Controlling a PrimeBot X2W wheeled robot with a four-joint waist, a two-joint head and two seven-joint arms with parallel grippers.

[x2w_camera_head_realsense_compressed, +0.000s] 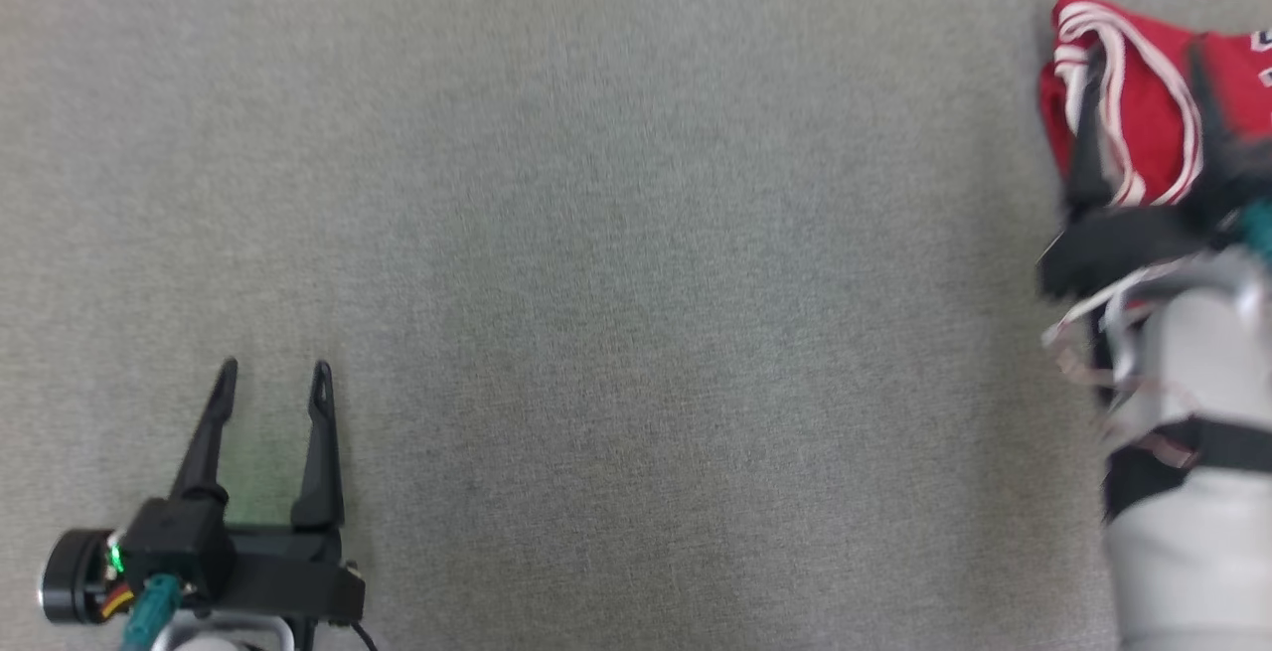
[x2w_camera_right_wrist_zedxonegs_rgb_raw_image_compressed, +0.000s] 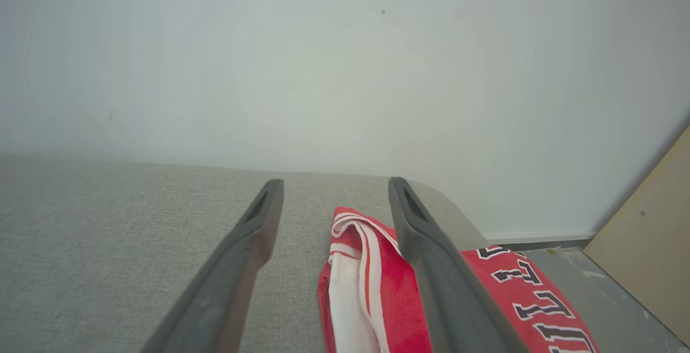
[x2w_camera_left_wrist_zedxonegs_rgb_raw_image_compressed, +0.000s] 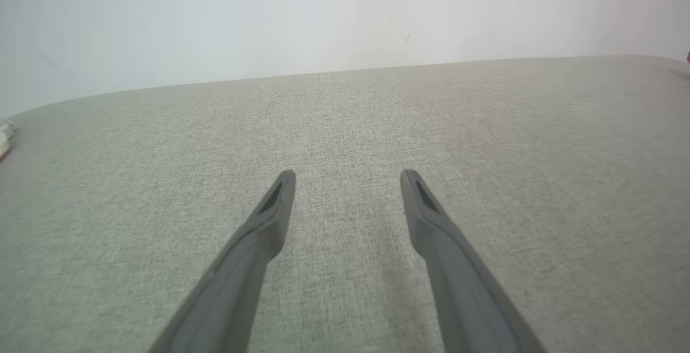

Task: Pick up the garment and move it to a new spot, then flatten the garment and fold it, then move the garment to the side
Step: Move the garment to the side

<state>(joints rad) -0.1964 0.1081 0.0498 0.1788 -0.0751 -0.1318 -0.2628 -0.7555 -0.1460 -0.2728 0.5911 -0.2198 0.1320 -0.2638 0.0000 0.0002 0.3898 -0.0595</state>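
The garment is red with white stripes and lies folded at the far right of the grey table. My right gripper hovers over it, blurred. In the right wrist view that gripper stands open, and the garment lies below, partly under the right-hand finger, with black and white letters showing past it. My left gripper rests open at the lower left, far from the garment. In the left wrist view it has only the table between its fingers.
The table's rounded far corner lies just beyond the garment, in front of a white wall. To the right of the table are a grey floor and a leaning wooden board.
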